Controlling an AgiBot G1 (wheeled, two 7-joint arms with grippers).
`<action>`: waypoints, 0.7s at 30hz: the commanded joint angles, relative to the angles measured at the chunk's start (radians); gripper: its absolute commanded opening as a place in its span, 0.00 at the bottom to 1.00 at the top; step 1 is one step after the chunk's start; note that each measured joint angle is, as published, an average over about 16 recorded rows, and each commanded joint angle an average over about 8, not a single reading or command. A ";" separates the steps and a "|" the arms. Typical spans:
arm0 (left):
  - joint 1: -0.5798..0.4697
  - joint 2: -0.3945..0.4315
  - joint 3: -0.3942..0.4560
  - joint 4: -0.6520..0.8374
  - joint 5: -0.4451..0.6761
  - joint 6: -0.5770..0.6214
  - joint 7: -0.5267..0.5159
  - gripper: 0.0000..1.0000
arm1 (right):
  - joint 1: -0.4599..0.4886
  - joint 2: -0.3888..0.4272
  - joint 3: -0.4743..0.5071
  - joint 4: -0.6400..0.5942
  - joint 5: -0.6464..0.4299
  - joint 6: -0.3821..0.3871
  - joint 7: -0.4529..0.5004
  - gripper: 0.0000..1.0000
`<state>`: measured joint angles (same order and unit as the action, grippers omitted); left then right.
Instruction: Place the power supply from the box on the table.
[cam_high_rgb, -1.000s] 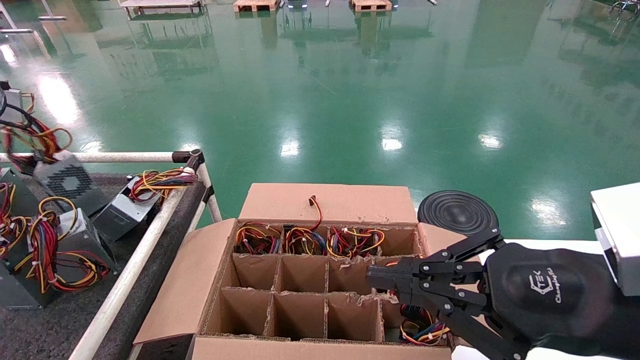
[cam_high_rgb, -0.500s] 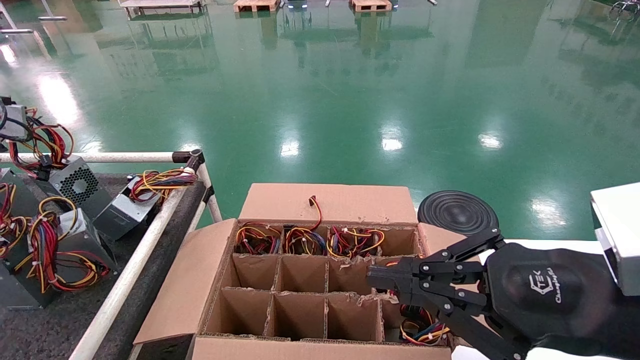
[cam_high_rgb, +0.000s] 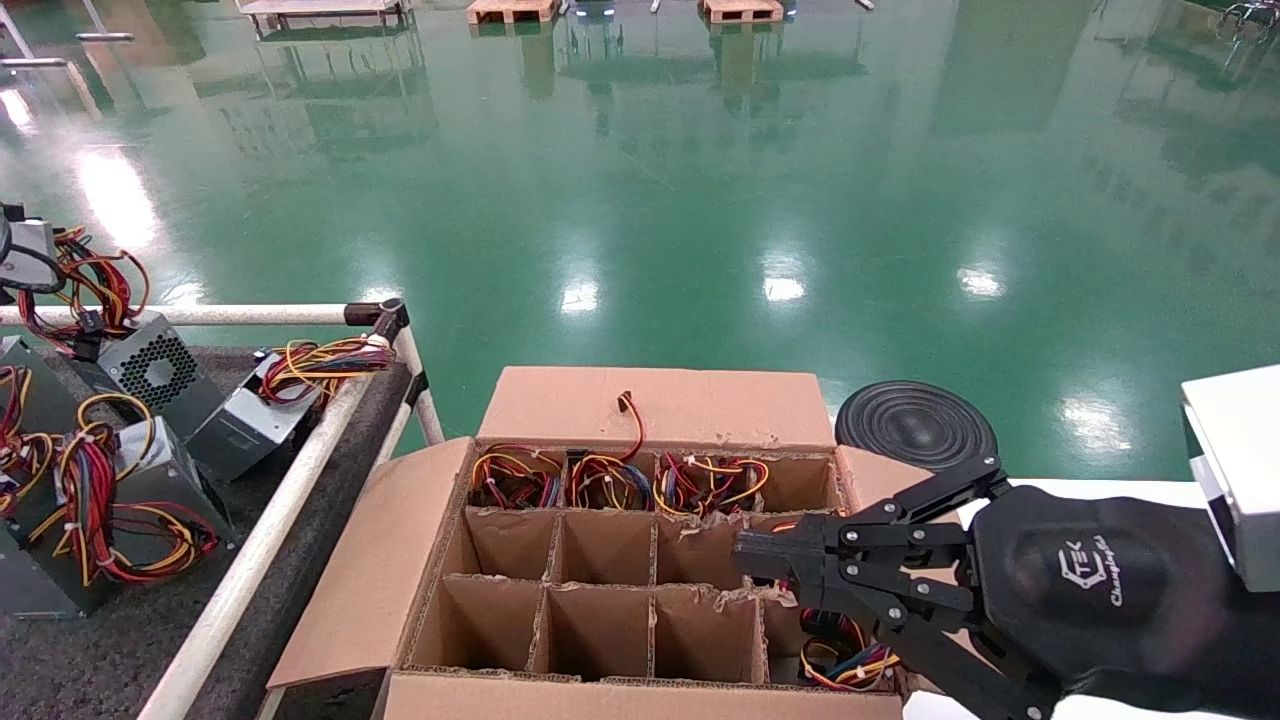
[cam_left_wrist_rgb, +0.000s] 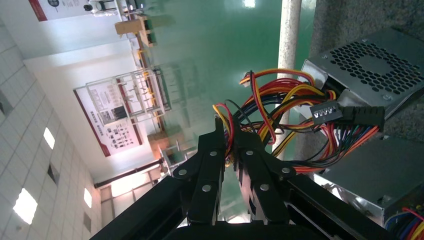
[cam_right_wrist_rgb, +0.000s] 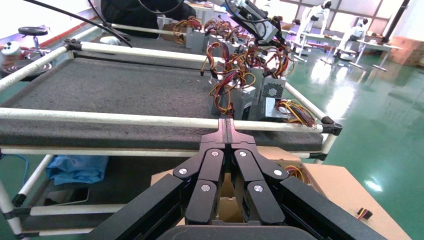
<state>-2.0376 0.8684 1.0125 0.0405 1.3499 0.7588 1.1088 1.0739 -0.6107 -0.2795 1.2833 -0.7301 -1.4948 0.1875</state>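
Power supply (cam_high_rgb: 150, 368) rests at 9 o'clock on the surface (cam_high_rgb: 120, 630), left of the box (cam_high_rgb: 640, 560); the right gripper (cam_high_rgb: 745, 556) hangs clenched and empty over the box's 4 o'clock cells. Left wrist view: the left gripper (cam_left_wrist_rgb: 231, 135) pinches the supply's wires (cam_left_wrist_rgb: 280, 105), grille (cam_left_wrist_rgb: 372, 65) lying on felt. Right wrist view: jaws meet. Judged step: set-down; next, release the wires.

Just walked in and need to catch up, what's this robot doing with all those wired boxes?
It is unpacking power supplies from the box onto the table. The left gripper is shut on the wire bundle of the power supply, which sits on the table's far side beside other units. The right gripper hangs shut and empty over the box, where several cells are empty and others show wires.
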 joint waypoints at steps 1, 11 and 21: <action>0.000 -0.001 -0.001 -0.001 -0.001 0.005 -0.002 1.00 | 0.000 0.000 0.000 0.000 0.000 0.000 0.000 0.00; -0.002 -0.008 -0.005 -0.010 -0.003 0.036 -0.017 1.00 | 0.000 0.000 0.000 0.000 0.000 0.000 0.000 0.00; -0.009 -0.009 -0.003 -0.030 -0.001 0.077 -0.033 1.00 | 0.000 0.000 0.000 0.000 0.000 0.000 0.000 0.00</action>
<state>-2.0482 0.8595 1.0096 0.0088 1.3494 0.8377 1.0756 1.0739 -0.6107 -0.2795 1.2833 -0.7301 -1.4948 0.1875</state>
